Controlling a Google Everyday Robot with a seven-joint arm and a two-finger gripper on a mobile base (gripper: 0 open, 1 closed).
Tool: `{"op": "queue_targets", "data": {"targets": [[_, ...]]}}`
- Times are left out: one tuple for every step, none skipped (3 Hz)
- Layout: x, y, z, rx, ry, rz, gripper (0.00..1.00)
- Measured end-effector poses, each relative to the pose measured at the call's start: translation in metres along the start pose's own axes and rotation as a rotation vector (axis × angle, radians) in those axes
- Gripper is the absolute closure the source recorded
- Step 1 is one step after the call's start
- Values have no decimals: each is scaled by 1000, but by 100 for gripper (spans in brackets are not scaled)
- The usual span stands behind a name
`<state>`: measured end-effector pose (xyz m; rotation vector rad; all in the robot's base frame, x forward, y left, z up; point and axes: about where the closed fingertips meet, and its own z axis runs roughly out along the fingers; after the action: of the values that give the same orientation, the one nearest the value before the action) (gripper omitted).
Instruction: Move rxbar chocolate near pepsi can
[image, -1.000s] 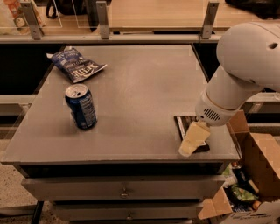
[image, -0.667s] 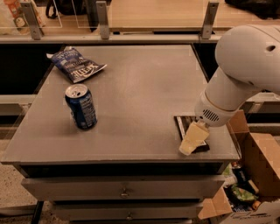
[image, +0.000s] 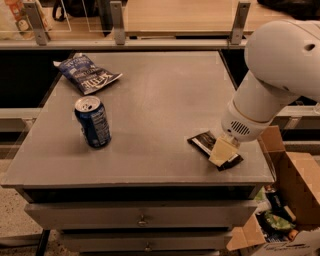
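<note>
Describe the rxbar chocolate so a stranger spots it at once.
On the grey table, look at the near right corner, under the gripper. The rxbar chocolate lies there: flat, thin and dark, unlike the upright blue pepsi can and blue chip bag.

A grey table (image: 165, 95) fills the middle of the frame, with the robot's bulky white arm (image: 280, 65) reaching in from the upper right. The gripper (image: 221, 151) is down at the table's lower right corner, its pale tip over the rxbar chocolate (image: 201, 142), which lies flat and angled near the front edge with its dark wrapper showing on either side. The pepsi can (image: 93, 121) stands upright at left of centre, well apart from the bar. A blue chip bag (image: 87, 75) lies at the upper left of the tabletop. Drawers (image: 142, 220) run beneath, and an open cardboard box (image: 295, 165) sits at lower right.
</note>
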<state>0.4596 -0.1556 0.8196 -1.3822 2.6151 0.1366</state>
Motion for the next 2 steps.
{"op": "queue_targets", "data": {"targets": [[0, 0, 0, 0, 0, 0, 100], [-4, -4, 1, -6, -4, -6, 100]]}}
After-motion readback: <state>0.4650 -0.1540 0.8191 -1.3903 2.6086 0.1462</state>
